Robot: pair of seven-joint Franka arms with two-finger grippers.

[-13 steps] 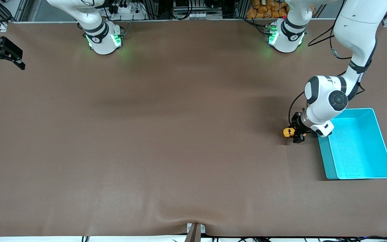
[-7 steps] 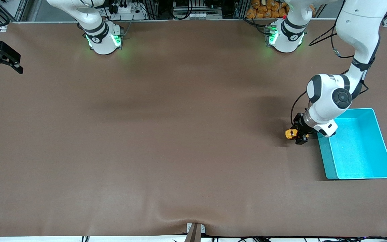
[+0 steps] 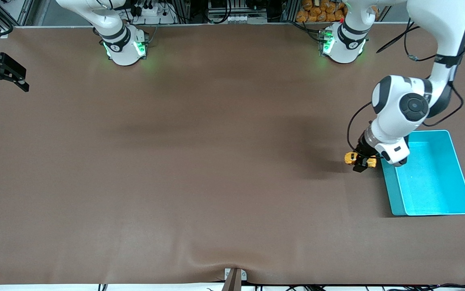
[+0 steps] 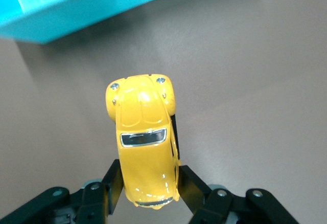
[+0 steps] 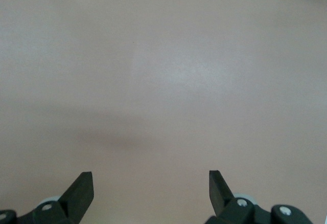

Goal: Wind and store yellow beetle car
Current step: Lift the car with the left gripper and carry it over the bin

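Left gripper [image 4: 148,180] clamps yellow beetle car [image 4: 145,144], seemingly airborne, just beside turquoise bin [image 3: 461,178]; narrow pinch risks slip. Right gripper [image 5: 150,188] waits, spread wide.

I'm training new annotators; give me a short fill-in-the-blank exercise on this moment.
1. The left hand is shut on the yellow beetle ____.
2. The car is beside the bin, whose colour is ____.
3. The right hand waits with its fingers ____, at the right arm's end of the table.

Missing words: car; turquoise; open
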